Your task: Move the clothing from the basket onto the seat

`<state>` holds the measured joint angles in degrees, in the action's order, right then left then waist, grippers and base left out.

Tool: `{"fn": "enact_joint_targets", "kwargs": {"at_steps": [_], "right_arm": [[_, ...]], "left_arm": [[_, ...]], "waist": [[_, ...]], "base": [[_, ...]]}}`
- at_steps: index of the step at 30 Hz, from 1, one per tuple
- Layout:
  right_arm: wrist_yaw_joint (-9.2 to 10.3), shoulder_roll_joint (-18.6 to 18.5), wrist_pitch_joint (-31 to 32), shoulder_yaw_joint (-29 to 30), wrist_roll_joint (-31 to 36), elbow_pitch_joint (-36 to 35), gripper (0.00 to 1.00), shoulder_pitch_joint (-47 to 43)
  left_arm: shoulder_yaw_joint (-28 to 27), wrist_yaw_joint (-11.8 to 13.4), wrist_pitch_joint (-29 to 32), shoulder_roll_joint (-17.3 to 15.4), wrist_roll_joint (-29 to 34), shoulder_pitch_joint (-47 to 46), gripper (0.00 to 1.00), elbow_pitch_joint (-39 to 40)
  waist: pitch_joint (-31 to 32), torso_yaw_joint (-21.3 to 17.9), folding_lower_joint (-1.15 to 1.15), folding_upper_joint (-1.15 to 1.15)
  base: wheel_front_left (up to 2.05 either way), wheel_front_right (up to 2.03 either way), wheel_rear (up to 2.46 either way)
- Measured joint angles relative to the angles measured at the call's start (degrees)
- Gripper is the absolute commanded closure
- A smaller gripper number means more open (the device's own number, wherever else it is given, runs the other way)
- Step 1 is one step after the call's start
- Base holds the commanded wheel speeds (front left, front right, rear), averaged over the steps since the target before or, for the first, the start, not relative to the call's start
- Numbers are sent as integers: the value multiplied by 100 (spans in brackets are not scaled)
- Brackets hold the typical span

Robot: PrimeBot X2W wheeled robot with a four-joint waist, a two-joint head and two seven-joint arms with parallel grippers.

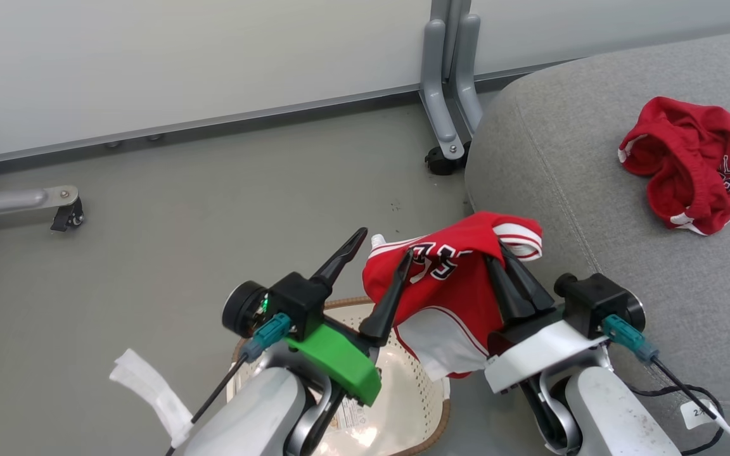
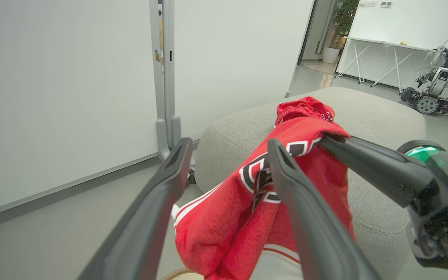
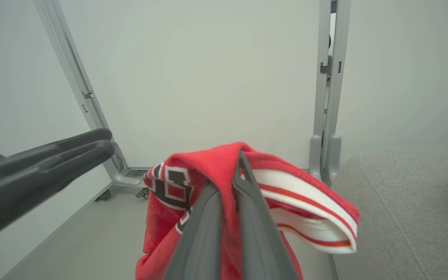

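Two garments, one step left. Seat [image 1: 561, 190] at right; basket [image 1: 444, 421] low, under the arms. Jersey [image 1: 447, 285] hangs over basket, just beside seat edge, pinched by right gripper [image 1: 497, 252]. Shorts [image 1: 688, 164] already lie on seat. Left gripper [image 1: 385, 244] splayed, holding nothing. Next, I judge: swing jersey rightward over seat, release.

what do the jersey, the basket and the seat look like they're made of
jersey: soft knit fabric, probably synthetic; matte, slightly fuzzy, hangs in limp folds.
basket: moulded plastic, cream and a bit glossy, with rows of punched holes; its brown rim looks woven, possibly imitation.
seat: matte grey woven upholstery over padding, with a stitched seam.
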<state>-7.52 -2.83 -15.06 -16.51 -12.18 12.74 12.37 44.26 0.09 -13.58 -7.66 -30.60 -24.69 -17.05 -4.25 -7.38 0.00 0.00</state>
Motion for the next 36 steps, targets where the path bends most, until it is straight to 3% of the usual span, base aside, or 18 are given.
{"fn": "enact_joint_targets", "kwargs": {"at_steps": [8, 15, 23, 36], "right_arm": [[1, 0, 0, 208, 40, -403, 100, -49], [1, -2, 0, 331, 70, -995, 100, -276], [1, -3, 1, 573, 92, -1664, 100, -843], [3, -7, 0, 1024, -181, -2515, 100, -1539]], "left_arm": [[-605, 544, -135, -221, 230, 516, 0, 312], [-1591, 757, -145, -216, 679, 1415, 0, 1237], [-2314, 638, -145, -18, 1407, 2238, 0, 1858], [-2179, 31, -145, -27, 2339, 2642, 0, 1748]], "waist": [[-68, -213, 0, 0], [-147, -567, 0, 0], [-244, -1084, 0, 0], [-430, -2103, 0, 0]], "base": [[0, 0, 0], [0, 0, 0], [0, 0, 0], [0, 0, 0]]}}
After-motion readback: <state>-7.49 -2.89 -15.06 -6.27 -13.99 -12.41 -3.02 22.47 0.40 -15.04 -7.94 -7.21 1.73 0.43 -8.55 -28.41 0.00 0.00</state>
